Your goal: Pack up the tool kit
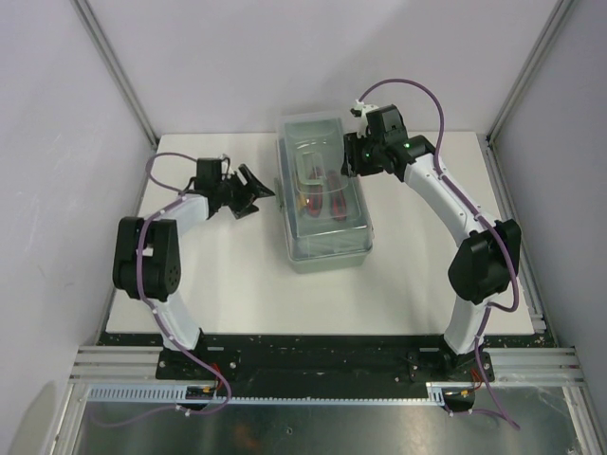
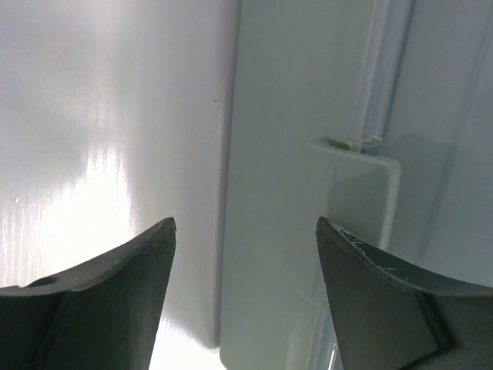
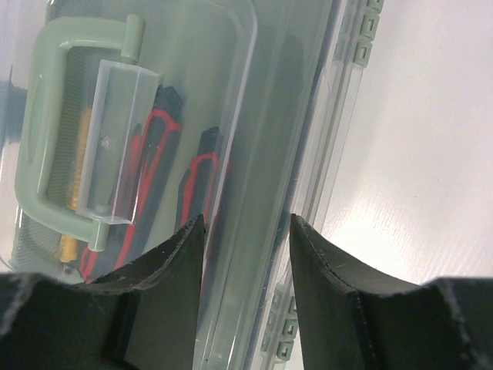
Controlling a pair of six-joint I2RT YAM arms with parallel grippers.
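Right tool [image 3: 246, 220] astride lid edge [image 3: 312, 131]; left tool [image 2: 246, 223] wide.

Left black two-finger gripper [image 1: 264, 186] reaches inward, jaws wide apart; right black two-finger gripper [image 1: 350, 161] angles downward, jaws half apart.

Tools plain to see under the clear lid [image 3: 231, 46]: two red-and-black ones and a yellow part. In the left wrist view, box [image 2: 269, 154] cut off at top, right and bottom edges.
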